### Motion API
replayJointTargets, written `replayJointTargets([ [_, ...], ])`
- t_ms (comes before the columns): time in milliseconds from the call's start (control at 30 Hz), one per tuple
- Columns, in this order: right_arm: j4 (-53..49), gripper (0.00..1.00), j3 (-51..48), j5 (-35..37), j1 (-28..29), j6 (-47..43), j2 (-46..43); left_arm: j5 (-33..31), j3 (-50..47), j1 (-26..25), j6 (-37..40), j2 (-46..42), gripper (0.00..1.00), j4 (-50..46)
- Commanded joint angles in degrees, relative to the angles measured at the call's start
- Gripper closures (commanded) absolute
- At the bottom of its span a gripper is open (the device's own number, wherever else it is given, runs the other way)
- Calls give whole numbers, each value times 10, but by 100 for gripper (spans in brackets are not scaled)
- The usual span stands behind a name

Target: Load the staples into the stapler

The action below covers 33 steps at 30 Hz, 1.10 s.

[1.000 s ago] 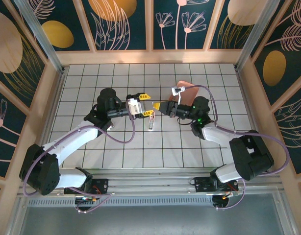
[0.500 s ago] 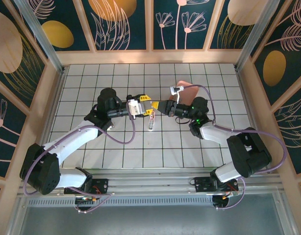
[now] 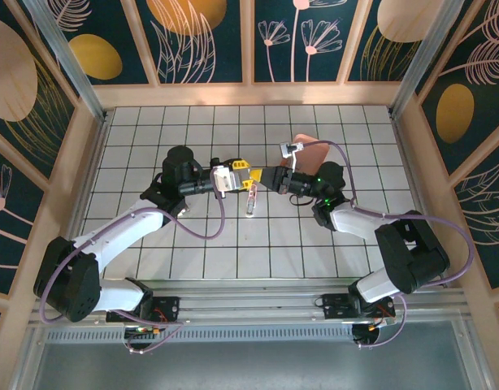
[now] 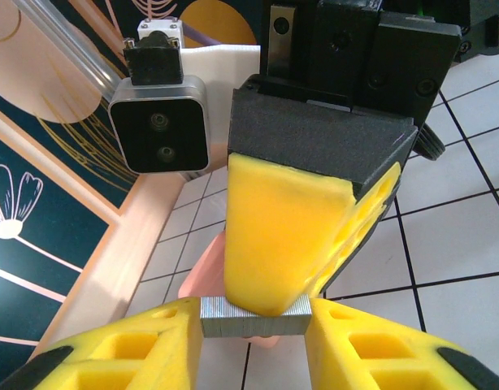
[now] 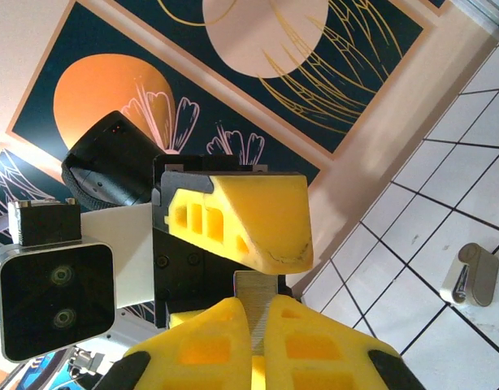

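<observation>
Top view: both arms reach inward and meet tip to tip over the middle of the tiled floor [image 3: 193,244]. Left gripper [image 3: 245,174] comes in from the left, right gripper [image 3: 262,177] from the right, the two nearly touching.

The staples [image 4: 253,317]: a short silver-grey strip held off the floor between the two grippers. Left wrist view, bottom centre: the strip lies crosswise in the gap between the left gripper's yellow fingers [image 4: 144,349]. Each end meets an inner face, so this gripper clamps it lengthwise. From above, the right gripper's yellow pads [image 4: 282,236] come down onto the strip's middle, pressed together on it. In the right wrist view, lower centre, the ribbed grey strip rises from between that gripper's two closed fingers, with one of the left gripper's fingers just above it. Both grippers grip the same strip.

The stapler [image 3: 250,199]: narrow and pale, lying on the tiles just below the meeting grippers in the top view, long axis running roughly up and down the frame. Neither gripper touches it. The right wrist view shows another small object at the right edge, resting on a tile, seen end-on with a silver part toward the camera. I cannot tell whether the stapler's magazine is open.

Container: a salmon-pink tray [image 3: 314,149] on the floor, upper right of centre, behind the right arm. The wrist and its cable cross over the tray's near part. The visible corner is plain pink; what lies under the arm cannot be told.
</observation>
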Motion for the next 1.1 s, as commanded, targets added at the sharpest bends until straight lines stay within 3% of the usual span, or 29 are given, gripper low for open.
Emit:
replayJointTargets([
  [0,33,92,12,-8,7,2,6,13,5,-4,1,3,64,24],
  [367,28,91,3,0,8,5,2,9,9,-4,1,-1,74,9],
  [667,-29,80,-6,26,6,-31,-28,13,31,-5,8,3,80,-52],
  [800,-49,70,-21,45,-5,-43,-59,-3,59,-4,-8,18,79,-122],
  [967,-176,63,-38,85,-31,-101,-140,-35,118,-5,-109,61,78,-227],
  [1067,-315,62,-41,149,-56,-129,-197,-75,141,-17,-164,86,78,-281],
])
